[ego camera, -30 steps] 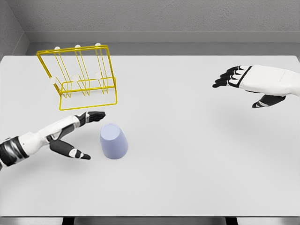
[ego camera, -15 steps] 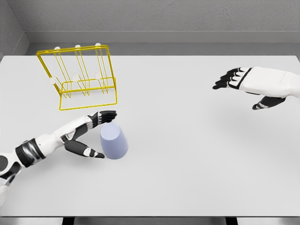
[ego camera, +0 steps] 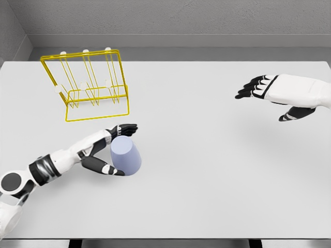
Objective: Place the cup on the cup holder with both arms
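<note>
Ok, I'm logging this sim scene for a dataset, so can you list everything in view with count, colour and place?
cup: one, pale lavender blue, upside down on the near left part of the table, in front of the rack.
cup holder: one, yellow wire rack with white-tipped pegs, far left of the table.
table: one, white, fills most of the view.
wall: grey, behind the table.
left hand: one, white arm with black fingers, open around the cup's left side, fingers at its far edge, thumb at its near edge; no closed grasp visible.
right hand: one, white with black fingers, open, hovering over the far right of the table.
</note>
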